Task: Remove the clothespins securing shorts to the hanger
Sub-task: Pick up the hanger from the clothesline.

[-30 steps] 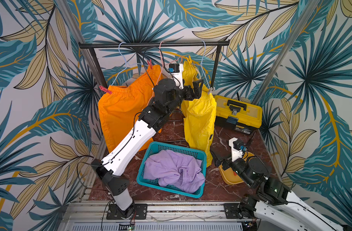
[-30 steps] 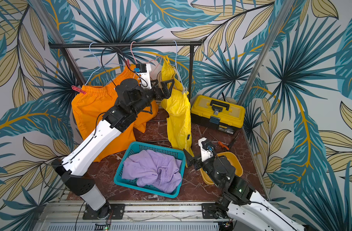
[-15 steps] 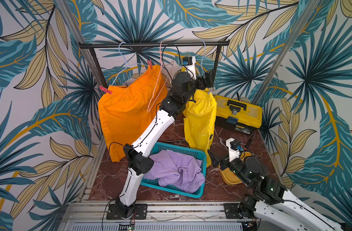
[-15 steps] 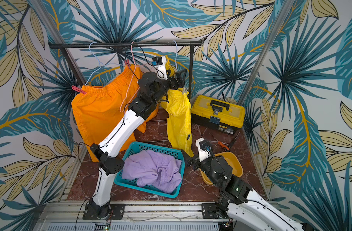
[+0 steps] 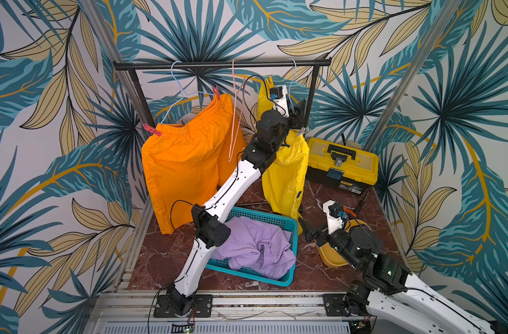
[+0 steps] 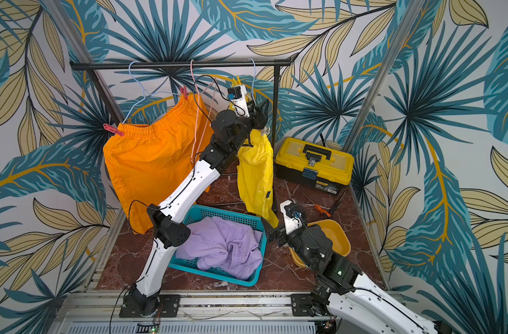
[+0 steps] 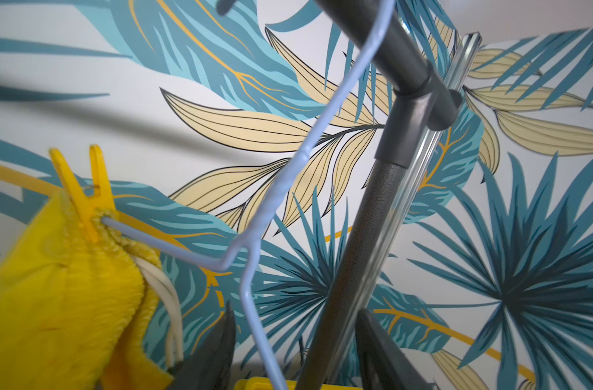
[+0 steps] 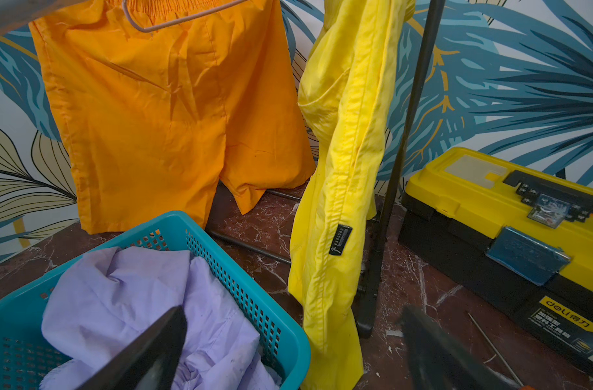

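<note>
Orange shorts [image 5: 186,164] hang on a blue hanger, held by two red clothespins [image 5: 151,130] [image 5: 216,91]. Yellow shorts [image 5: 284,173] hang on another blue hanger [image 7: 278,189], with a yellow clothespin [image 7: 86,196] at one end and a pale one [image 5: 302,131] at the other. My left gripper [image 5: 299,108] is raised just above the pale clothespin. Its jaws are partly closed but apart, and the hanger wire runs between them [image 7: 297,337]. Lilac shorts [image 5: 255,248] lie in the basket. My right gripper [image 8: 293,324] hangs open and empty low beside the basket.
A teal basket [image 5: 287,277] sits front centre. The black rack post [image 5: 310,95] stands right beside my left gripper. A yellow toolbox [image 5: 342,162], a yellow bowl [image 5: 333,257] and a screwdriver [image 5: 351,209] lie at the right. An empty pink hanger [image 5: 235,115] hangs between the shorts.
My left arm has swung right, from between the two hanging shorts to the right end of the yellow pair, and its jaws have narrowed. The right arm has barely moved.
</note>
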